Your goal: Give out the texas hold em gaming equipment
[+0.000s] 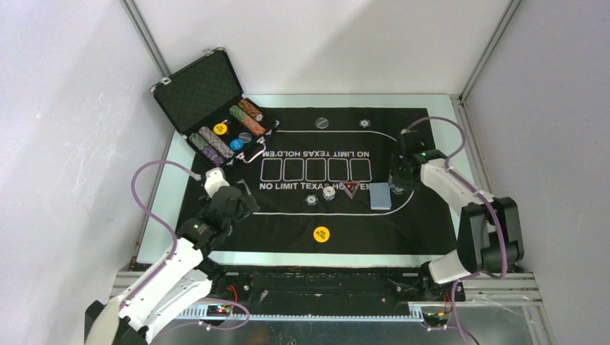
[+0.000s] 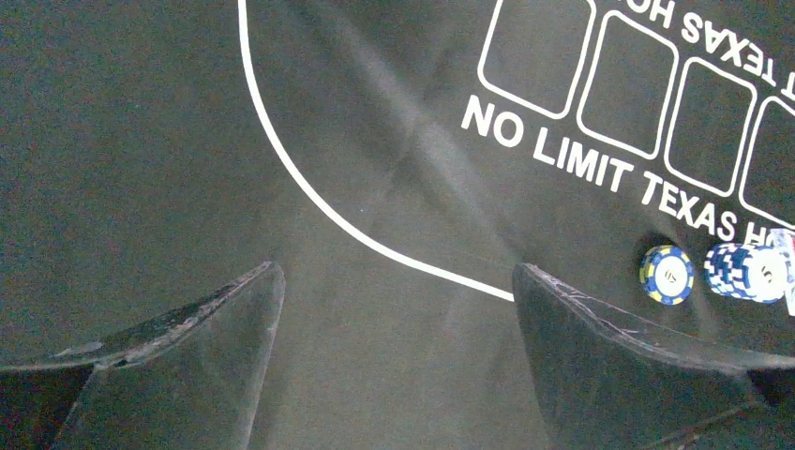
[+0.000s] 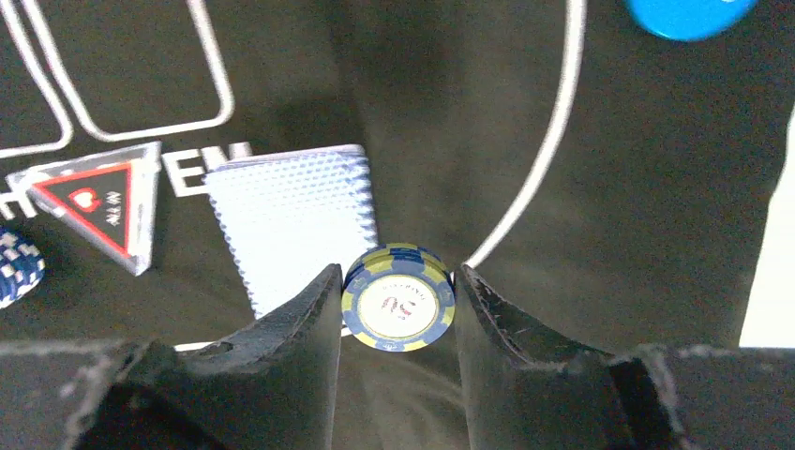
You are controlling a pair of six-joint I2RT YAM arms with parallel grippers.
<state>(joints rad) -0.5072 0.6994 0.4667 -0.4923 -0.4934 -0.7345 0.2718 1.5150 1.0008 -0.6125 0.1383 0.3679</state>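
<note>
One chip stack pinched on the R side, slip risk.
R gripper is clenched on the rims of a small yellow-blue chip stack, by the corner of the card deck. It grips edges only, so inner chips cld slide out & scatter onto the deck. L gripper is spread wide, empty, over the mat. Count on mat: 1 deck, 1 triangle marker, 2 chip piles beside it, 1 yellow disc, 1 blue disc. No. of chips in held stack: can't tell.
</note>
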